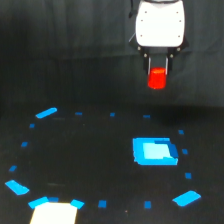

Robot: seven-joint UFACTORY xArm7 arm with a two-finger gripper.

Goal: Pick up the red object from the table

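The red object (157,79), a small bright red-orange stubby block, hangs in the air well above the black table (90,150), in the upper right of the exterior view. My gripper (158,75) reaches down from the white arm head (160,24) and is shut on it, with thin fingers (149,65) at either side of the block's top. The block's lower part shows below the fingers.
A larger bright blue square of tape lies on the table below and slightly left of the gripper. Small blue tape marks (46,113) and squares form a ring around it. A pale patch (55,212) sits at the bottom left edge.
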